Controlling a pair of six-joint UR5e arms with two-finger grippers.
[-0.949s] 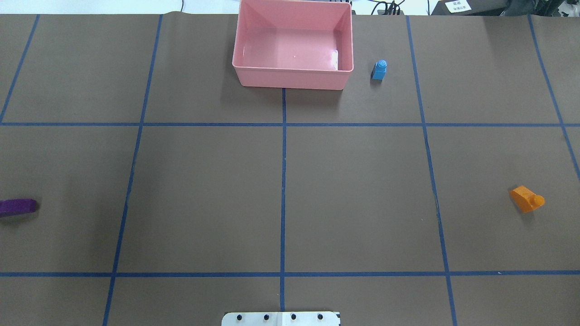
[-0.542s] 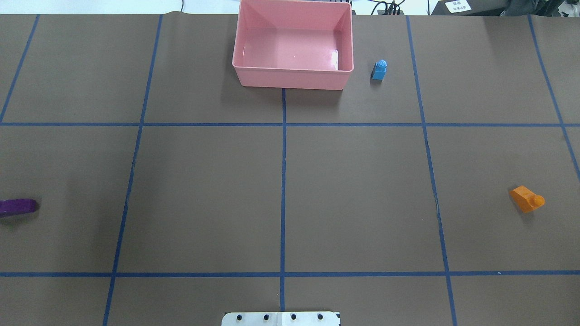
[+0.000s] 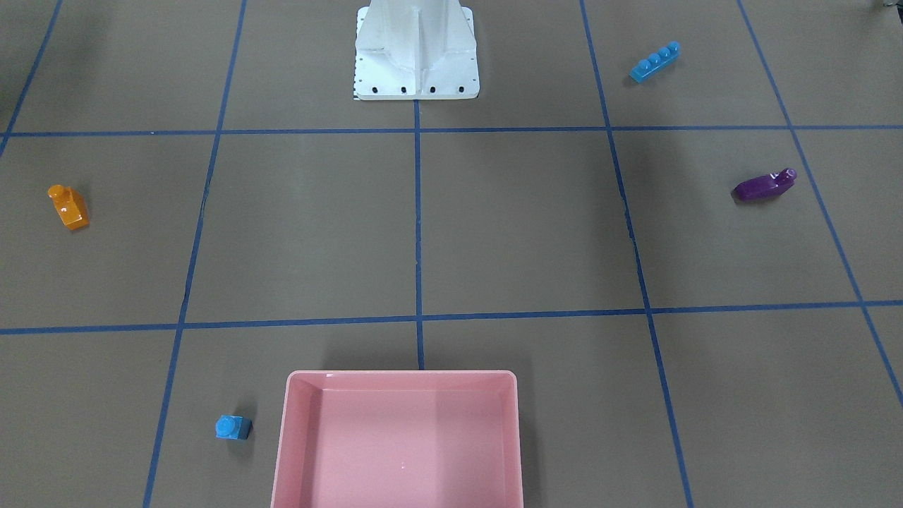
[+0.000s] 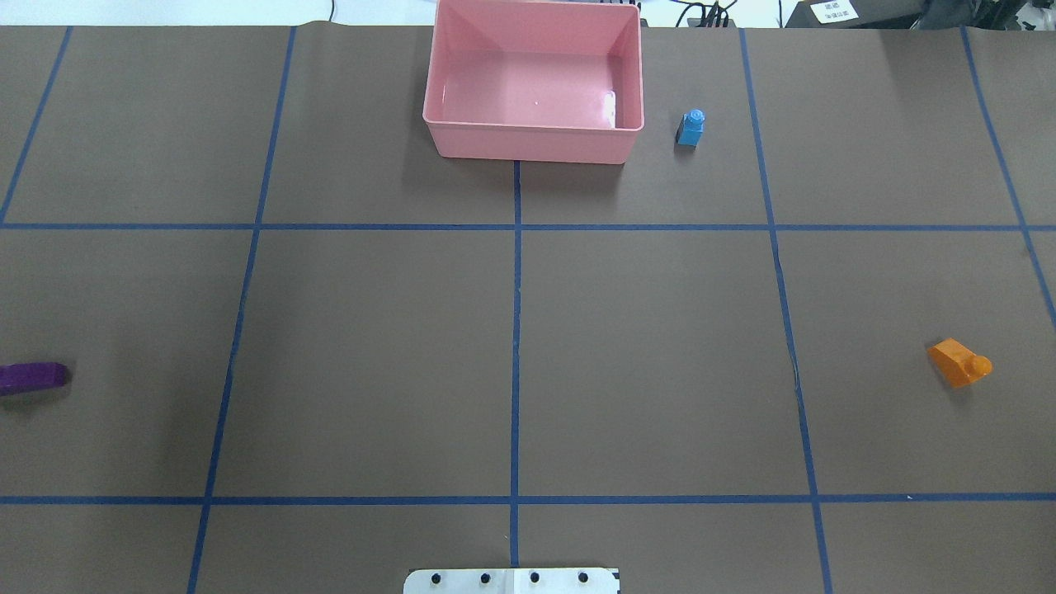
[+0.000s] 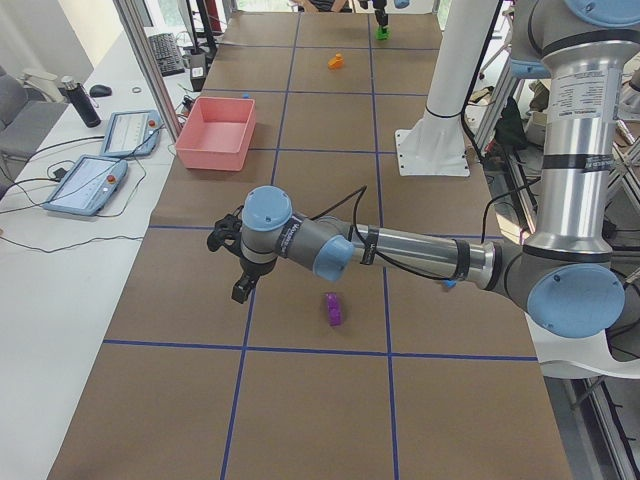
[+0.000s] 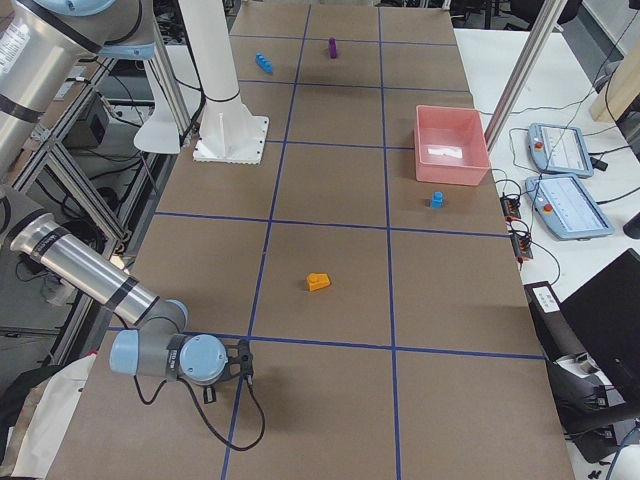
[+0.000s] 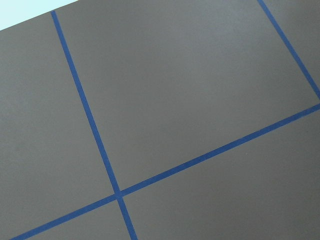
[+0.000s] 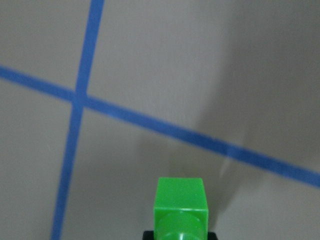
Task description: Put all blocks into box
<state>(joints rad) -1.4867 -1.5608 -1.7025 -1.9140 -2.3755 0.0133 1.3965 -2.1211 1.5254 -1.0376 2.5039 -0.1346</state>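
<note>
The pink box (image 4: 535, 144) stands at the table's far middle and holds no blocks; it also shows in the front view (image 3: 398, 381). The light-blue cube (image 4: 691, 128) stands just right of it. The orange block (image 4: 959, 363) lies far right. The purple block (image 4: 31, 377) lies at the left edge. The long blue block (image 3: 655, 62) lies near the robot base. The green block (image 8: 181, 207) sits in my right gripper (image 6: 245, 365), held above the table. My left gripper (image 5: 240, 270) hovers near the purple block (image 5: 333, 309); it is open.
The white robot base (image 3: 416, 70) stands at the near middle edge. Blue tape lines divide the brown table cover into squares. Tablets and cables (image 6: 560, 180) lie beyond the table's far side. The left wrist view shows only table and tape.
</note>
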